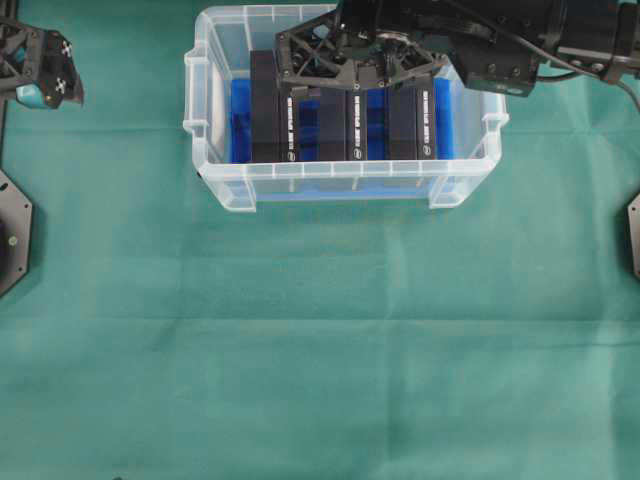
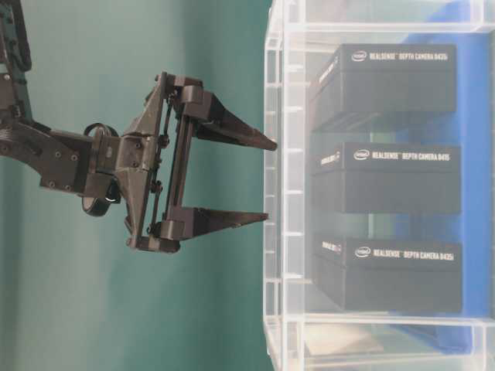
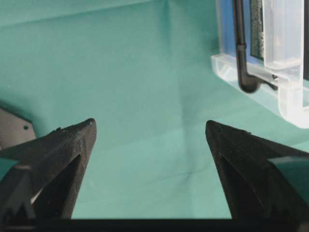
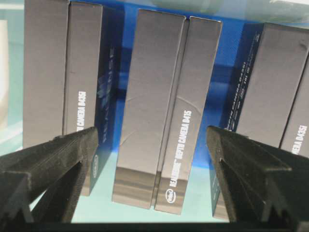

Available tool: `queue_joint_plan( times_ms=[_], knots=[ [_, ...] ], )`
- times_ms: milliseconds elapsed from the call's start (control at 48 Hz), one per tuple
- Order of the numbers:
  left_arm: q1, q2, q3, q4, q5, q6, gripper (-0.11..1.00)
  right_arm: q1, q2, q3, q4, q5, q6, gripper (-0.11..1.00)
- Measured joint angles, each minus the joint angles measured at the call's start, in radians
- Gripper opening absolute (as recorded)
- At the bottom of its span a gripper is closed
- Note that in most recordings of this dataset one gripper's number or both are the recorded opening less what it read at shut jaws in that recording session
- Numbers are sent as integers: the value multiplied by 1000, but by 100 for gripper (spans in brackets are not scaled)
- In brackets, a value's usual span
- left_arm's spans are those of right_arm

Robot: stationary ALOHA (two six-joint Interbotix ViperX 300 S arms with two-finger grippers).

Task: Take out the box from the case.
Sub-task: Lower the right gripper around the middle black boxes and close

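Looking down into the case (image 1: 345, 180), you see a clear plastic bin with a ribbed rim, side handles and a blue lining on its floor, sitting on the green cloth (image 1: 300, 350). Inside it stand three black boxes on edge, side by side with blue gaps showing between them. Each is a slim dark carton with white lettering along its narrow face reading as a depth camera label.

Your right gripper (image 4: 152, 140) hangs above the case with its fingers spread wide and nothing between them; in the right wrist view the middle box (image 4: 166, 111) sits centred in the gap, with the left-hand box (image 4: 63, 72) and the right-hand box (image 4: 270, 82) outside each fingertip. No finger touches a box.

Your left gripper (image 3: 150, 128) is well apart from the case, off its left side over bare cloth, likewise spread wide and empty. From that wrist view you catch only a corner of the case's rim.

A dark mounting plate (image 1: 12, 230) lies on the cloth further left of the case.
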Motion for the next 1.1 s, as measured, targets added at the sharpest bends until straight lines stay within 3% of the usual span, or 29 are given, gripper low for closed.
queue_joint_plan(
  times_ms=[1104],
  knots=[
    [0,0,0,2,0,2,95,0,71,2,-2,0,-2,95]
  ],
)
